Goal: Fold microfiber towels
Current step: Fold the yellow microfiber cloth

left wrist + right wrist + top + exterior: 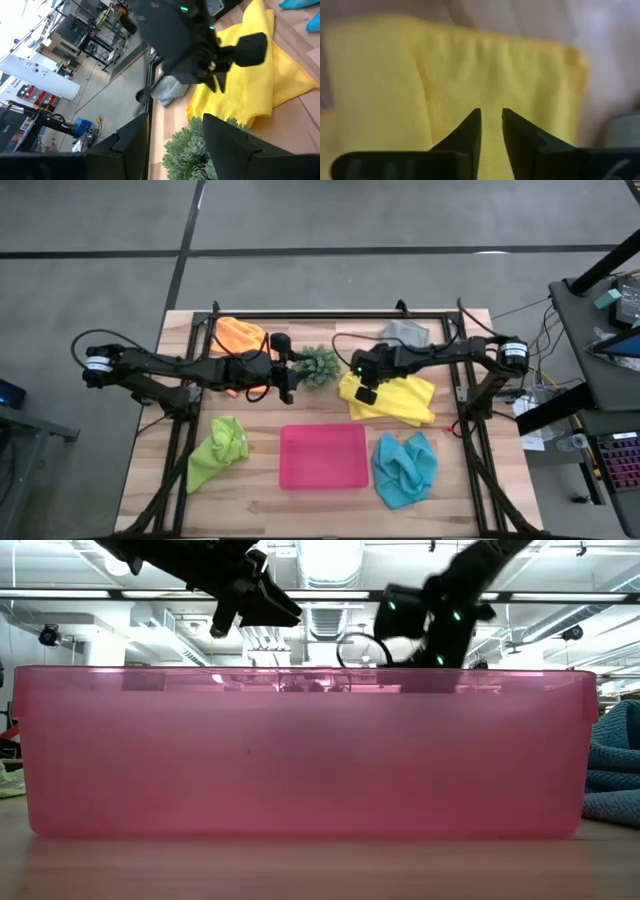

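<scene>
High view: right gripper (366, 394) over the yellow towel (395, 399), left gripper (288, 369) beside the plant (319, 366).

Nearest the front edge lie the lime green towel (219, 450), pink tray (323, 456) and light blue towel (404, 468). Mid-table, the right gripper's fingers (470, 131) stand a narrow slit apart just above the yellow cloth, gripping nothing; the left gripper is parted and empty. Farthest back sit the orange towel (240, 336) and grey towel (405, 333).

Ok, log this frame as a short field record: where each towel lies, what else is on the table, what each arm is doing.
yellow towel: right of centre, partly folded
right gripper: over the yellow towel's left edge, fingers nearly together
left gripper: open, beside the plant
orange towel: back left
grey towel: back right
green towel: front left
blue towel: front right
pink tray: front centre
</scene>
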Robot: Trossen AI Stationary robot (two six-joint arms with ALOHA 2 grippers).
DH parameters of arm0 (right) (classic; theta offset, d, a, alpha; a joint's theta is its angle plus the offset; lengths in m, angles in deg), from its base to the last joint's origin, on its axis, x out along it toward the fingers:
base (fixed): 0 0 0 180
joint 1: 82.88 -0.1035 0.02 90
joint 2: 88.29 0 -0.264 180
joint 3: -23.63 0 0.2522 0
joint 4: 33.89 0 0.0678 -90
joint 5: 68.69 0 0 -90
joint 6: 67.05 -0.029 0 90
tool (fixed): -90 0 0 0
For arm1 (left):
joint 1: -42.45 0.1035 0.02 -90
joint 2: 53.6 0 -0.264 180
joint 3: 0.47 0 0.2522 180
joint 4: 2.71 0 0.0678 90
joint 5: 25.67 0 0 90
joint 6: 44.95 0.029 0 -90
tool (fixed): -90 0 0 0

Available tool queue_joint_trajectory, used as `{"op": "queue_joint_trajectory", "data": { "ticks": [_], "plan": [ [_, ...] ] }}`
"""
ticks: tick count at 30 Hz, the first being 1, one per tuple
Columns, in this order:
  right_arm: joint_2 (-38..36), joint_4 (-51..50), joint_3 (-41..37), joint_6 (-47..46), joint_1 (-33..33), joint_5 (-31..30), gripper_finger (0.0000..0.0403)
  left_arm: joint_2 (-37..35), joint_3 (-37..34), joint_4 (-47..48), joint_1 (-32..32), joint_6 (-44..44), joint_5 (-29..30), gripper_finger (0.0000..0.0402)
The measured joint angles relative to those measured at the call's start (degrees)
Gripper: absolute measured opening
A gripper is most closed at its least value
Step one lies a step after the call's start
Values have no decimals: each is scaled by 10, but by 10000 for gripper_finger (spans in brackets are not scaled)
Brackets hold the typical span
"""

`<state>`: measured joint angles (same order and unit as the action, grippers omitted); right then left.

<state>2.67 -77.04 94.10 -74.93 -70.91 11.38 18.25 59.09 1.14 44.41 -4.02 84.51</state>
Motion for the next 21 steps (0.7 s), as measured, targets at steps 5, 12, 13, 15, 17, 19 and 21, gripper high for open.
{"op": "queue_joint_trajectory", "data": {
  "ticks": [5,12,13,15,17,19,21],
  "plan": [
    [0,20,-43,-16,-9,39,17,0,-1,0,0,0,0,173],
    [-5,-136,-40,49,-41,68,9,0,-1,-1,0,0,0,173],
    [-5,-160,-36,53,-45,60,9,0,-1,-1,0,0,0,173],
    [-5,-200,-27,47,-52,25,9,0,-1,-1,0,0,0,173],
    [-10,-228,-18,39,-58,8,9,0,-1,-2,0,0,0,173],
    [-18,-231,-9,26,-64,8,9,0,-1,-2,0,0,0,173],
    [-33,-229,-1,8,-72,8,9,0,-1,-2,0,0,0,173]
  ]
}}
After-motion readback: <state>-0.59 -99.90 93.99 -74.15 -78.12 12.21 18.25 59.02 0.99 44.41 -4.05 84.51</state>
